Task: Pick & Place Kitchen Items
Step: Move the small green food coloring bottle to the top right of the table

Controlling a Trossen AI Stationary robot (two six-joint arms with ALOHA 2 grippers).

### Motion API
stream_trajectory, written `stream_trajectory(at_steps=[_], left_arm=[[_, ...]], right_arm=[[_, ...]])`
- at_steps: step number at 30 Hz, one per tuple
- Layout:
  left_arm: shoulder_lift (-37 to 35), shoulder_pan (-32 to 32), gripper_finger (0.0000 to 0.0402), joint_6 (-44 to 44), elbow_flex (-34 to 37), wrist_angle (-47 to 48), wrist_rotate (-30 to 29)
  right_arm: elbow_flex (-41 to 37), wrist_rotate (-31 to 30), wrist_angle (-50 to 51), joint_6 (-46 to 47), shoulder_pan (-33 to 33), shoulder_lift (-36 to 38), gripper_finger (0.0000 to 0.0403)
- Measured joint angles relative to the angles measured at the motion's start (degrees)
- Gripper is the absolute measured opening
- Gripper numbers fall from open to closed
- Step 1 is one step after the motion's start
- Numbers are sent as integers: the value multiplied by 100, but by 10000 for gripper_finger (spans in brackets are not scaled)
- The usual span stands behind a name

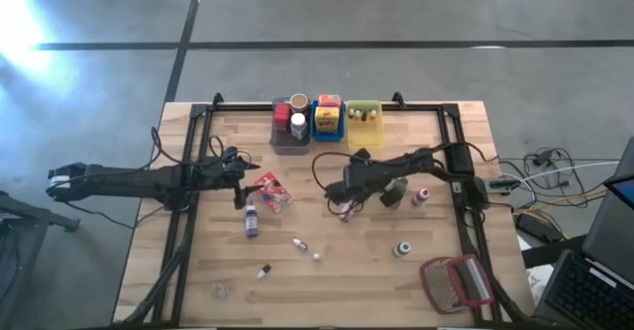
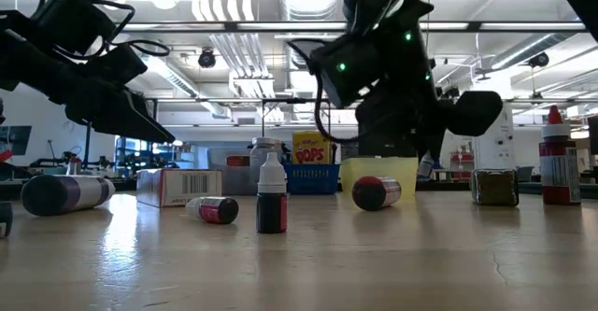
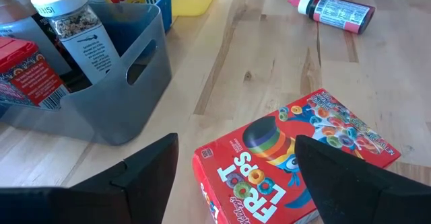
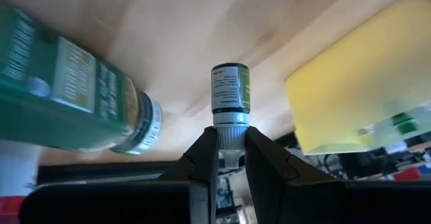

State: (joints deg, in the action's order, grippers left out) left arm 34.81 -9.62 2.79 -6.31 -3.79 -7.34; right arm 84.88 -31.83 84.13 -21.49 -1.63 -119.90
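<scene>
Three bins [image 1: 327, 132] at 12 o'clock partly filled; many items remain loose. Right gripper [image 4: 231, 158] clamps small bottle [image 4: 230, 96]; left gripper [image 3: 236, 167] open over cereal box [image 3: 289, 160].

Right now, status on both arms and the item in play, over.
Right end effector shut on small bottle, lifted near yellow bin. Left end effector open, straddling red cereal box beside grey bin. Green jar lies close by.

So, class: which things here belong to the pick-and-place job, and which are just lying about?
Job:
- small bottle, gripped by its cap in the right gripper
- red cereal box under the open left gripper
- green bottle
- purple bottle

Lying about:
- red-framed mesh object
- cables
</scene>
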Motion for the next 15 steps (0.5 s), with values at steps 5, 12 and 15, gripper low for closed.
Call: stream_trajectory(at_steps=[5, 12, 15], left_arm=[[0, -1, 301, -1, 0, 0, -1], [0, 1, 302, -1, 1, 0, 0], [0, 0, 300, -2, 0, 0, -2]], right_arm=[[-266, -43, 1, -144, 220, 0, 46], [-662, -259, -17, -330, 346, 0, 47], [-792, -313, -33, -450, 376, 0, 47]])
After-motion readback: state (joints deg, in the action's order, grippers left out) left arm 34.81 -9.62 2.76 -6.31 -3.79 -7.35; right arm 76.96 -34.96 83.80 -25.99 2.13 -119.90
